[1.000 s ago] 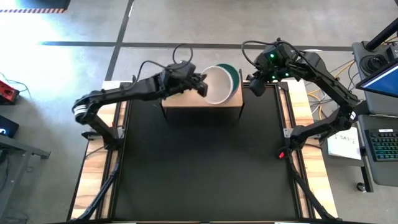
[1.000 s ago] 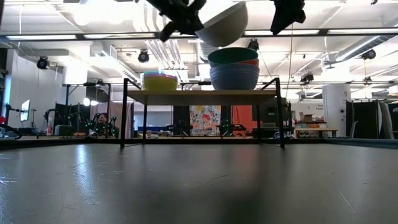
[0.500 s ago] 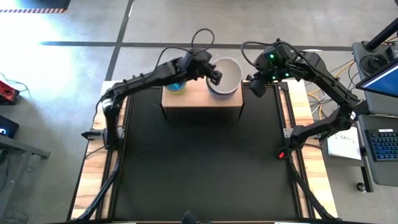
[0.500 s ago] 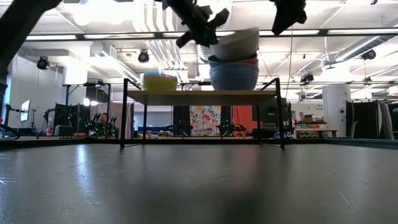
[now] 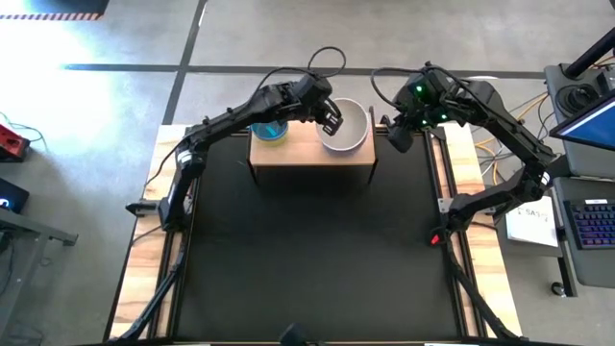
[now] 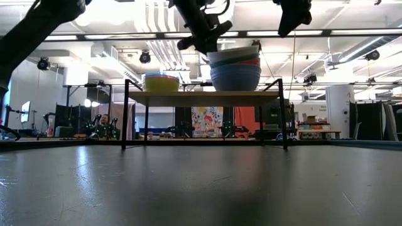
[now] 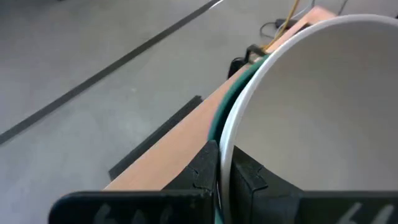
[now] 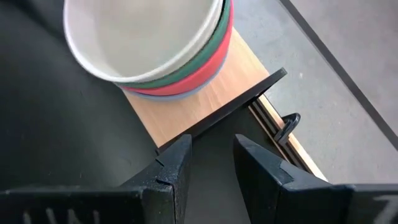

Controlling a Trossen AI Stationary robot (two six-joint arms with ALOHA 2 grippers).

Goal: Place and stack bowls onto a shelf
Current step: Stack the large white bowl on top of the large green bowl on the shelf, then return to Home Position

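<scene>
Most of the small stack at the left end of the shelf point(image 5: 312, 157) is hidden by the left arm in the high view; a blue bowl point(image 5: 270, 133) and a yellow bowl beneath it are seen there. In the low view a yellow bowl point(image 6: 161, 82) is seen on that side, with a magenta rim just showing on top; how many bowls are nested there cannot be made out.

The left gripper point(image 5: 330, 116) is held over the shelf's right end, its fingers point(image 7: 205, 163) pinched narrow on the rim of the white bowl point(image 5: 347, 126). The white bowl is seated in the right-hand stack: nested in the green-teal bowl point(image 8: 198, 58), which is nested in the red bowl point(image 8: 200, 75), with a lavender-blue bowl point(image 6: 235, 78) at the bottom on the shelf board. The white bowl's inside is seen bare.

The right gripper point(image 8: 209, 155) is held just beside the shelf's right end, apart from the stack, fingers spread with nothing between them.
</scene>
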